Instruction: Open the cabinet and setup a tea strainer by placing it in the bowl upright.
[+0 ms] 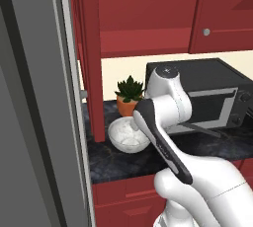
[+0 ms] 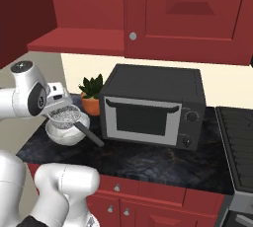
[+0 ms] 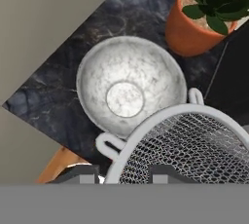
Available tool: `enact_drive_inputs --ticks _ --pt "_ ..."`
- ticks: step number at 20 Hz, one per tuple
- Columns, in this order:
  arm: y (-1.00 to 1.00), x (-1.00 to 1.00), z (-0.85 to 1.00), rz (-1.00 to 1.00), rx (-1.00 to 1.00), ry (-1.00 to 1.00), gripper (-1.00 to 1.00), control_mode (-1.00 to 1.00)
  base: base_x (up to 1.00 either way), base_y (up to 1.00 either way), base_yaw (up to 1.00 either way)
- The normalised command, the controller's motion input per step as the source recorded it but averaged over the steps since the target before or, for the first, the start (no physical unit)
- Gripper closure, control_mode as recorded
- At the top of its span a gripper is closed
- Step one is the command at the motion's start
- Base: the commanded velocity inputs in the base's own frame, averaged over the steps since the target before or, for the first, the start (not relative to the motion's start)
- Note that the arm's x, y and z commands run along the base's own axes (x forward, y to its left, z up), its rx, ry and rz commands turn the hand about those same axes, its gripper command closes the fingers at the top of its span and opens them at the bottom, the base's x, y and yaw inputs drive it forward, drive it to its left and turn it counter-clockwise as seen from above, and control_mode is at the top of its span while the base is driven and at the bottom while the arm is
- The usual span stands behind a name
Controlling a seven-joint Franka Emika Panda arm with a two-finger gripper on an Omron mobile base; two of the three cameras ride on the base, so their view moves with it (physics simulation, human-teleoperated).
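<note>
strainer (image 3: 194, 140) over bowl (image 3: 127, 84); plant pot (image 3: 192, 28) beside.

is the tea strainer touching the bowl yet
Cannot tell. In the right base view the tea strainer overlaps the bowl rim; in the hand view it hides the near rim.

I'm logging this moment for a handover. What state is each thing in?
cabinet: door swung open.
tea strainer: held upright above the bowl, not yet resting in it, handle pointing toward the microwave.
bowl: upright on the counter, empty.
gripper: fingers shut on the strainer's rim.
microwave: door closed.
plant pot: upright beside the bowl.
</note>
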Motion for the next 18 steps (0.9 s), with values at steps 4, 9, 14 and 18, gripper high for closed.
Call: enact_drive_inputs --ticks 4,9,14,18 --pt "0.27 0.29 -0.21 -0.01 -0.01 0.0 1.0 -1.0 0.0 0.0 0.0" --pt "0.23 0.27 -0.26 0.0 0.0 0.0 1.0 -1.0 0.0 0.0 0.0" --pt "0.16 0.18 -0.34 0.0 0.0 0.0 1.0 -1.0 0.0 0.0 0.0" --pt "0.21 0.11 -0.19 0.0 0.0 -0.01 1.0 -1.0 0.0 0.0 0.0"
